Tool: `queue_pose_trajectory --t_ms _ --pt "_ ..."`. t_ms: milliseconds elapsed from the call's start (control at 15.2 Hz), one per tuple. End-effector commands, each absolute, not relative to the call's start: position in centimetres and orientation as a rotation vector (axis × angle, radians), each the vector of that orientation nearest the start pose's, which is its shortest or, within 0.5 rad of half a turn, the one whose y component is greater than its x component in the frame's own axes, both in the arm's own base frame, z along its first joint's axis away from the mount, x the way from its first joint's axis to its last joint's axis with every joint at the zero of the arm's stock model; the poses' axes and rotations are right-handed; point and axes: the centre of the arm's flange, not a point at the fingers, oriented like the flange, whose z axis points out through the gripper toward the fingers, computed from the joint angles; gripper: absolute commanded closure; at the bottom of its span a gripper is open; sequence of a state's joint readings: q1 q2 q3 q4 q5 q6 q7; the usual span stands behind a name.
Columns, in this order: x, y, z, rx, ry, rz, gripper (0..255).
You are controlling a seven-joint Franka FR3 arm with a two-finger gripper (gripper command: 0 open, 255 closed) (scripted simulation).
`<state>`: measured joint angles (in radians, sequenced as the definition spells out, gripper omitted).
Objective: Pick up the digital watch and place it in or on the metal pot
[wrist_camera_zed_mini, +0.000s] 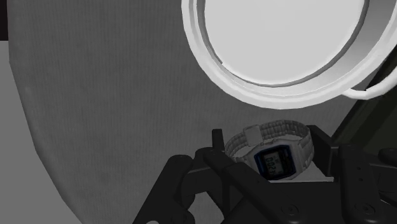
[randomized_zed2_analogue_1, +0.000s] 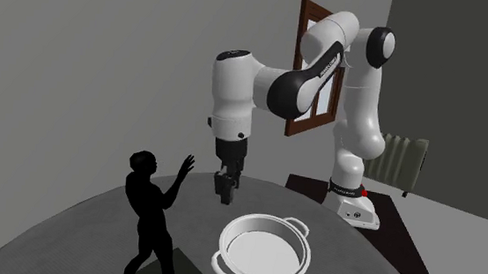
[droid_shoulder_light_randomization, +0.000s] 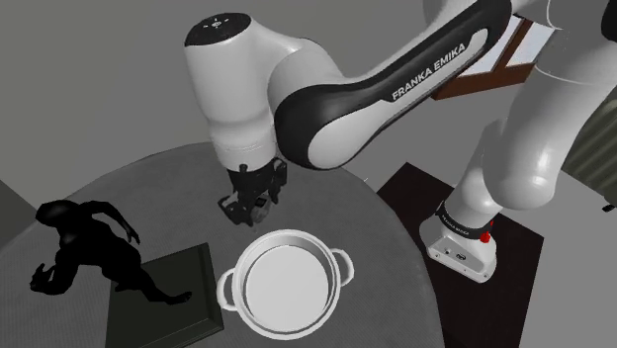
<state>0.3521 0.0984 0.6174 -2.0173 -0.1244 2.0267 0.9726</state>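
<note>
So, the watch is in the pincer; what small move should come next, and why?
Probably carry the pincer sideways until it is above the opening of the pot. It clasps the watch, but the pot stands beside it, not beneath.

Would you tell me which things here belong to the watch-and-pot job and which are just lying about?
For the job: the watch, clasped in the gripper; the white pot, empty.
Lying about: the black figurine on its dark slab; the radiator; the wooden frame on the wall.
</note>
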Motion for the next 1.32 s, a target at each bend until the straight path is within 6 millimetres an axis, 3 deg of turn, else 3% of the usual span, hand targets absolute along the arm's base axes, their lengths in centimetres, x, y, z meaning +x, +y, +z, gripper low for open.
queue_pose_trajectory --t_ms 0,396,462,1254 --pt "30.0 46.3 40.3 -3.228 -0.087 -0.007 255" --pt "22.4 48.4 40.3 -3.227 -0.087 -0.007 255" --pt "21.8 48.6 40.3 -3.228 -0.087 -0.007 255" --pt "21.8 48.6 34.0 -3.228 -0.087 -0.007 255"
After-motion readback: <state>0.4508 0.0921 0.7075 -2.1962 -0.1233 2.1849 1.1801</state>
